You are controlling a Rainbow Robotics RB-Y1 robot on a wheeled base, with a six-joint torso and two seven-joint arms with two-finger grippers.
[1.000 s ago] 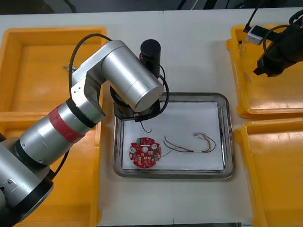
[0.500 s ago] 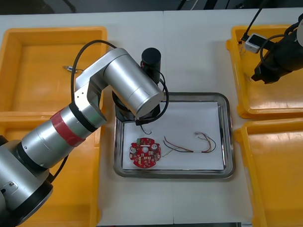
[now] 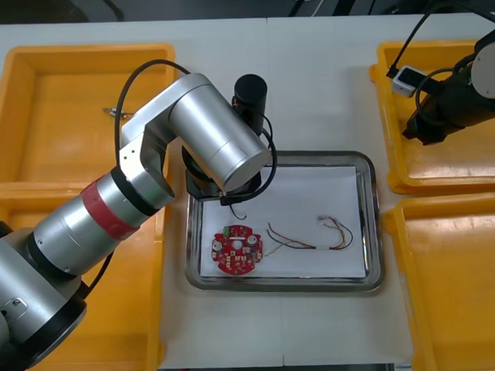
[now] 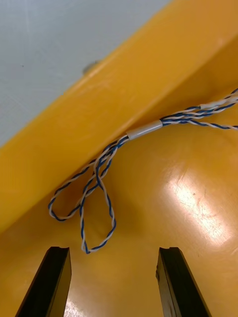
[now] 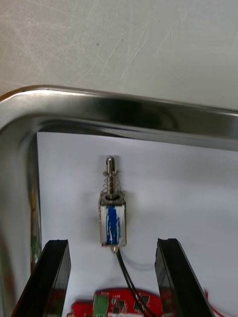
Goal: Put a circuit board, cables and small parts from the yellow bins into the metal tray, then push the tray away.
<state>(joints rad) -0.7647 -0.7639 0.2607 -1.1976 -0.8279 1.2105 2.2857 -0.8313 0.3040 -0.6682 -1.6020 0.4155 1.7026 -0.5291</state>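
While L hand (image 5: pixel 111 242) gapes empty over metal part (image 5: pixel 112 220), R hand (image 4: pixel 113 249) gapes by cable (image 4: pixel 144 130).

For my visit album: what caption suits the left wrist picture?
Left gripper, fingers open, above a small metal part lying in the metal tray, near the red circuit board.

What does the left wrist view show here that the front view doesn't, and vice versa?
Left wrist view: a small metal part with a spring and a blue band, lying just ahead of the open left gripper. Front view: a red and black cable in the shiny metal tray, and the right gripper over a yellow bin. Both: that tray and the round red circuit board.
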